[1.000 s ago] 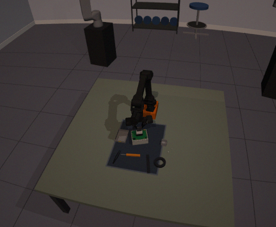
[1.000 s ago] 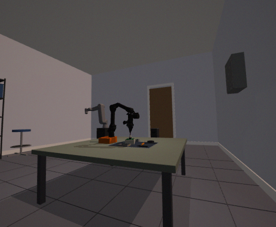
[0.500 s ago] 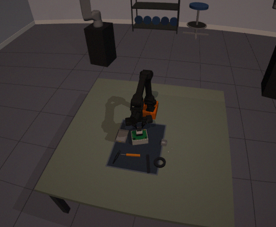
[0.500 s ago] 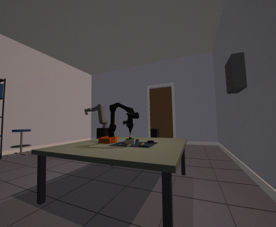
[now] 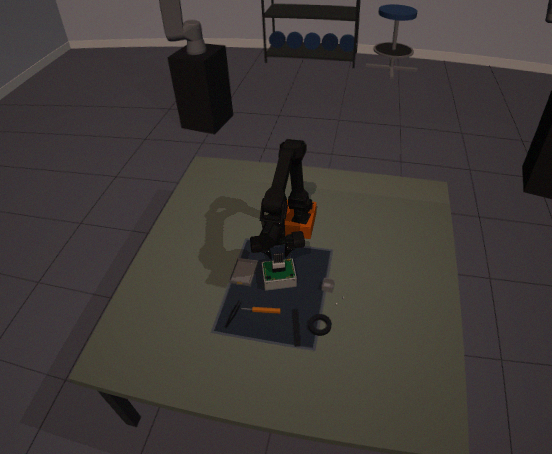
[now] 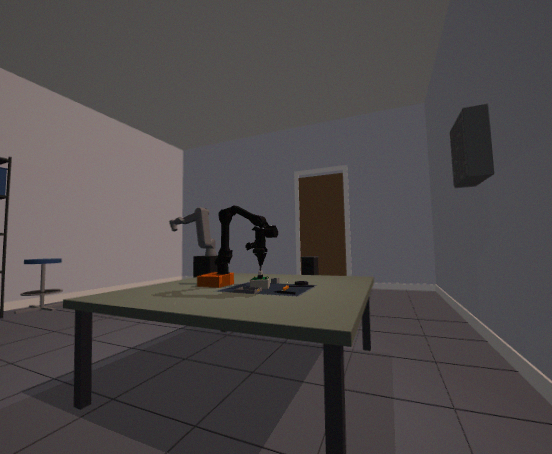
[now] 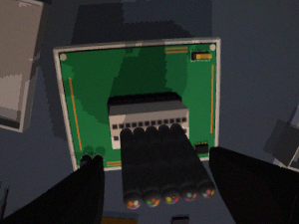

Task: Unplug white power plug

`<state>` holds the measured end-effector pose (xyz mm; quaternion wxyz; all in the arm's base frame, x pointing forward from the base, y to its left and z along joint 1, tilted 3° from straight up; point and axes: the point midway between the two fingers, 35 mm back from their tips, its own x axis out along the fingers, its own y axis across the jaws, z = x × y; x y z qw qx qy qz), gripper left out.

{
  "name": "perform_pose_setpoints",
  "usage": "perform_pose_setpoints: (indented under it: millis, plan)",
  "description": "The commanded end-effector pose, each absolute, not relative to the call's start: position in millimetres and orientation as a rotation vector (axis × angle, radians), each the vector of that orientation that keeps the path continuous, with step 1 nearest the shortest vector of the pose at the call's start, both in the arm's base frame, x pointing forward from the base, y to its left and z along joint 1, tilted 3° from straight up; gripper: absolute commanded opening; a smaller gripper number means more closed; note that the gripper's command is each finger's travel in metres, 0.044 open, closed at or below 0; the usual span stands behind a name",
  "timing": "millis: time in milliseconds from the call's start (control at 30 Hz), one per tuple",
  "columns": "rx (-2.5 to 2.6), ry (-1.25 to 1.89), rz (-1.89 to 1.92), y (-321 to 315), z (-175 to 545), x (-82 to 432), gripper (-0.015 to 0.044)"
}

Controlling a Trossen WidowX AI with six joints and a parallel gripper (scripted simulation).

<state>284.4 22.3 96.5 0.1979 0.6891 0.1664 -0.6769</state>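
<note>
The white power plug (image 5: 278, 264) (image 7: 149, 115) sits at the black socket (image 7: 145, 100) on the green circuit board (image 5: 289, 272) (image 7: 90, 69). The plug looks slightly tilted; how deep it sits cannot be told. Its bundle of dark wires (image 7: 159, 163) rises toward the wrist camera. My gripper (image 5: 278, 254) (image 6: 260, 270) (image 7: 156, 162) is open just above the board. Its fingers stand apart on either side of the wires, with gaps showing in the wrist view. The shallow grey tray (image 5: 244, 272) (image 7: 17, 59) lies just left of the board.
The dark mat (image 5: 274, 330) bears tweezers (image 5: 233, 314), an orange-handled screwdriver (image 5: 266, 310) and a black bar (image 5: 296, 327). A black ring (image 5: 310, 325) and a small grey block (image 5: 328, 285) lie at its right edge. An orange box (image 5: 300, 231) sits beside the arm's base.
</note>
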Motion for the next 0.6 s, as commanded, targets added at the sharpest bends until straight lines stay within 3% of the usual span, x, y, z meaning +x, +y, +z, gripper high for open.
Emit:
perform_pose_setpoints:
  millis: [0,533,567]
  plan:
    - [1.920,0.466,-1.893,22,94,284,0.0250]
    - [1.920,0.466,-1.893,21,77,285,0.0250]
    - [1.920,0.466,-1.893,21,77,285,0.0224]
